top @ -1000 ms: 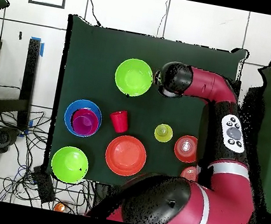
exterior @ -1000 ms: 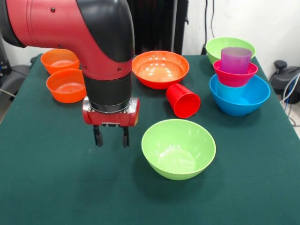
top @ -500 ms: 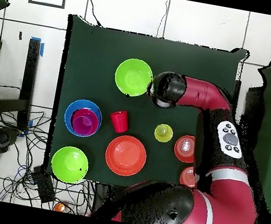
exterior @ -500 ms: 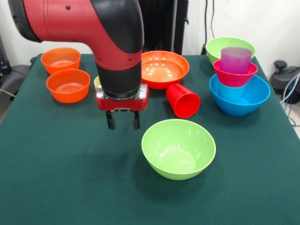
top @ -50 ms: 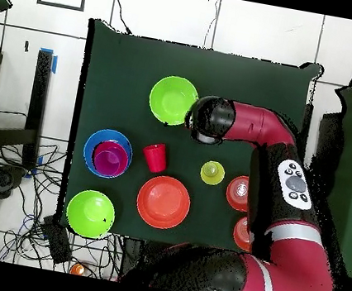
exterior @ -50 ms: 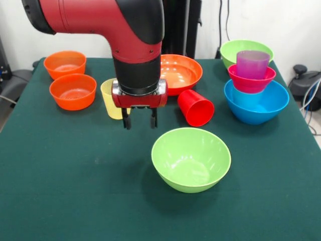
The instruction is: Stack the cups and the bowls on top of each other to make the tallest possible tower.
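My gripper [exterior @ -50 ms: 139, 121] hangs open and empty just above the cloth, beside the far left rim of a lime green bowl [exterior @ -50 ms: 191, 158] [top @ -50 ms: 173, 100]. An upright yellow cup [exterior @ -50 ms: 109, 97] [top @ -50 ms: 212, 172] stands just behind it to the left. To the right, a red cup [exterior @ -50 ms: 196, 108] [top @ -50 ms: 155, 157] lies on its side. A purple cup [exterior @ -50 ms: 252, 64] sits in a magenta bowl [exterior @ -50 ms: 252, 80], which sits in a blue bowl [exterior @ -50 ms: 257, 104] [top @ -50 ms: 107, 153]. My arm partly hides a wide orange bowl [exterior @ -50 ms: 178, 73] [top @ -50 ms: 163, 202]. In the overhead view the wrist [top @ -50 ms: 209, 119] covers the gripper.
Two small orange bowls [exterior @ -50 ms: 64, 64] [exterior @ -50 ms: 73, 91] sit at the far left. A second lime green bowl [exterior @ -50 ms: 246, 49] [top @ -50 ms: 90, 213] stands behind the blue stack. Dark green cloth [exterior @ -50 ms: 75, 191] covers the table, and cables lie on the floor [top @ -50 ms: 5, 181] beyond one side.
The gripper has moved right and away from the front edge, ending beside the near green bowl's rim. The yellow cup, hidden by the arm before, now shows. The cups and bowls have not moved.
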You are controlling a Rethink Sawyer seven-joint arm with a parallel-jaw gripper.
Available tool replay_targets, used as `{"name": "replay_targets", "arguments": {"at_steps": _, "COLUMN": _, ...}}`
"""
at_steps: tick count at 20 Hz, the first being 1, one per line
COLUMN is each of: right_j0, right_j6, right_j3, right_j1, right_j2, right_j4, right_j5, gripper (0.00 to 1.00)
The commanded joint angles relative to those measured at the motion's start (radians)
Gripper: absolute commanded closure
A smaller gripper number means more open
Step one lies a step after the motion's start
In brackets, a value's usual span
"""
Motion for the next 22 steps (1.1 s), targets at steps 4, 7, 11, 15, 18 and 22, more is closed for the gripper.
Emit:
{"name": "replay_targets", "arguments": {"at_steps": 4, "right_j0": 0.044, "right_j6": -0.082, "right_j3": -0.036, "right_j1": 0.042, "right_j2": 0.080, "right_j4": -0.011, "right_j5": 0.012, "gripper": 0.00}}
{"name": "replay_targets", "arguments": {"at_steps": 7, "right_j0": 0.045, "right_j6": -0.085, "right_j3": -0.044, "right_j1": 0.048, "right_j2": 0.076, "right_j4": -0.017, "right_j5": 0.004, "gripper": 0.00}}
{"name": "replay_targets", "arguments": {"at_steps": 11, "right_j0": 0.046, "right_j6": -0.083, "right_j3": -0.052, "right_j1": 0.059, "right_j2": 0.072, "right_j4": -0.024, "right_j5": -0.014, "gripper": 0.00}}
{"name": "replay_targets", "arguments": {"at_steps": 15, "right_j0": 0.053, "right_j6": -0.079, "right_j3": -0.073, "right_j1": 0.073, "right_j2": 0.070, "right_j4": -0.025, "right_j5": -0.010, "gripper": 0.00}}
{"name": "replay_targets", "arguments": {"at_steps": 18, "right_j0": 0.058, "right_j6": -0.086, "right_j3": -0.101, "right_j1": 0.085, "right_j2": 0.065, "right_j4": -0.033, "right_j5": -0.001, "gripper": 0.00}}
{"name": "replay_targets", "arguments": {"at_steps": 22, "right_j0": 0.063, "right_j6": -0.102, "right_j3": -0.145, "right_j1": 0.098, "right_j2": 0.053, "right_j4": -0.052, "right_j5": 0.013, "gripper": 0.00}}
